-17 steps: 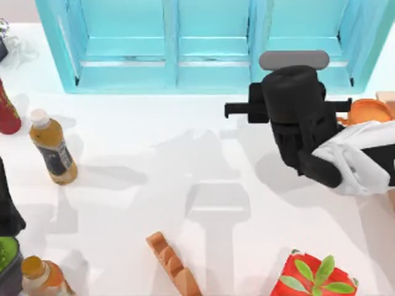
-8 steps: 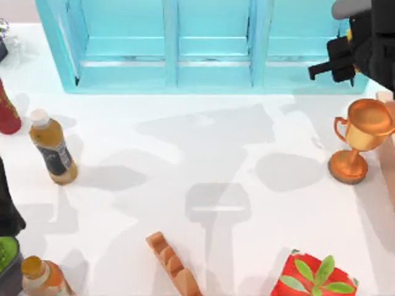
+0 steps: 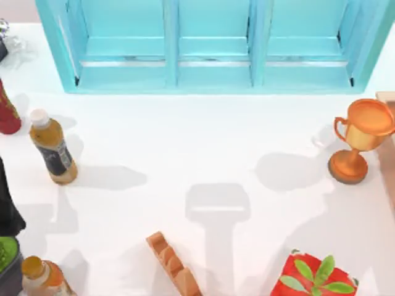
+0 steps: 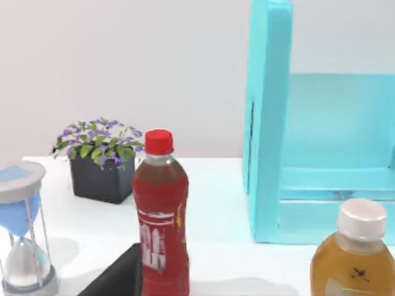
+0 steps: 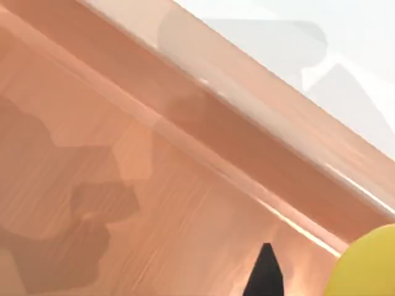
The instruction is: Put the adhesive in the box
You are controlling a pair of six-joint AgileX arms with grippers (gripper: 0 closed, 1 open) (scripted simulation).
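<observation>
The adhesive appears as a rounded yellow mass at the corner of the right wrist view. It sits close beside one black fingertip of my right gripper, which seems shut on it. Below them lies the box, a tan wooden floor with a raised rim. In the top view a sliver of the box shows at the table's right edge. My left arm stays parked at the left edge.
A turquoise cabinet spans the back. A copper trophy stands near the box. At the left are a brown-liquid bottle and a red bottle. A ridged orange block and a red leafy carton lie in front.
My right arm swept from the middle right to the back right corner, then off the right edge of the top view. The trophy it covered now shows.
</observation>
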